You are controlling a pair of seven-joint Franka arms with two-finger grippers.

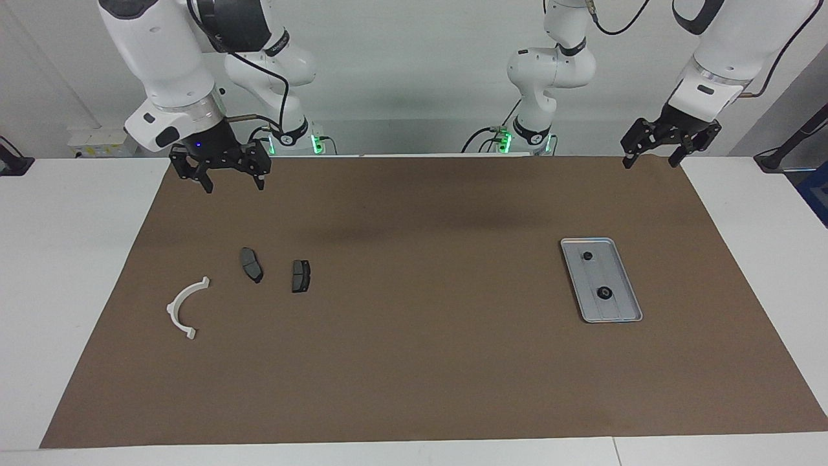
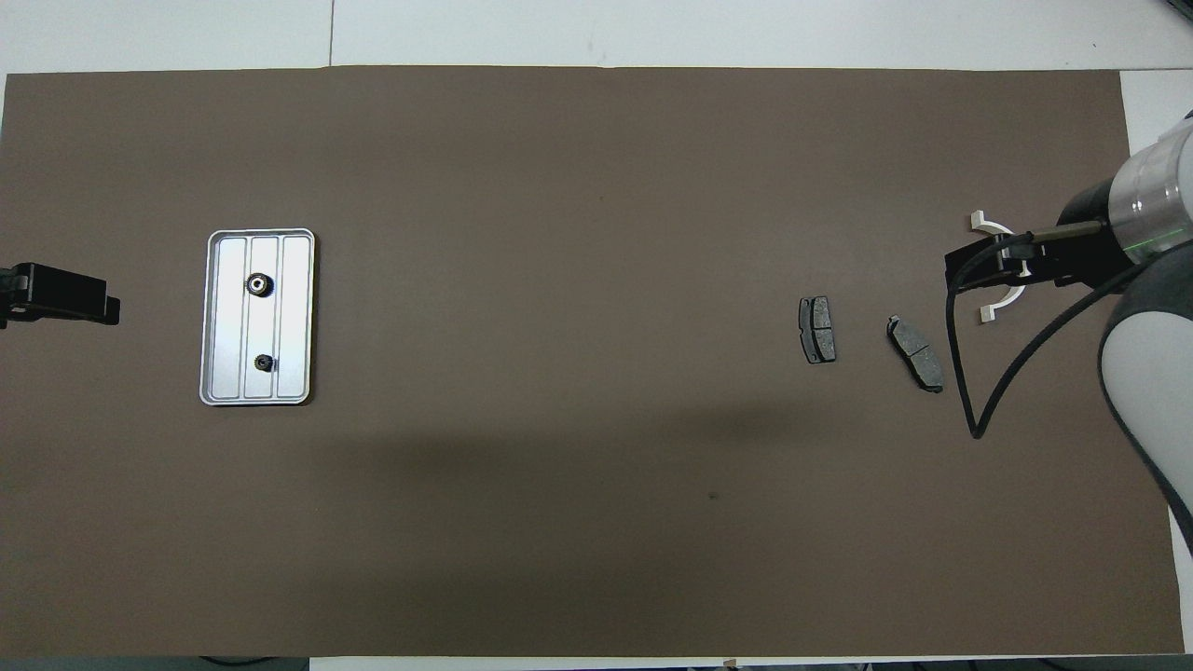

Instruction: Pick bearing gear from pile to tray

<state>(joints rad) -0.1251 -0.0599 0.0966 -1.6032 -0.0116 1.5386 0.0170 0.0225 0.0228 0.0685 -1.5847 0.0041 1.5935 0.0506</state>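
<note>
The silver tray [image 1: 625,296] lies toward the left arm's end of the brown mat, and also shows in the overhead view [image 2: 296,317]. Two small black gears [image 1: 588,255] [image 1: 605,293] lie in it. The pile toward the right arm's end is a white arc bracket [image 1: 184,309] and two dark brake pads [image 1: 251,264] [image 1: 301,276]; no black round piece shows there. My right gripper [image 1: 234,182] hangs open and empty above the mat, covering part of the bracket [image 2: 989,311] in the overhead view. My left gripper [image 1: 650,162] hangs open and empty above the mat's short edge.
The brown mat [image 1: 414,362] covers most of the white table. Both arm bases stand at the table's edge nearest the robots. A black cable [image 2: 969,391] loops from the right arm over the mat beside the pads.
</note>
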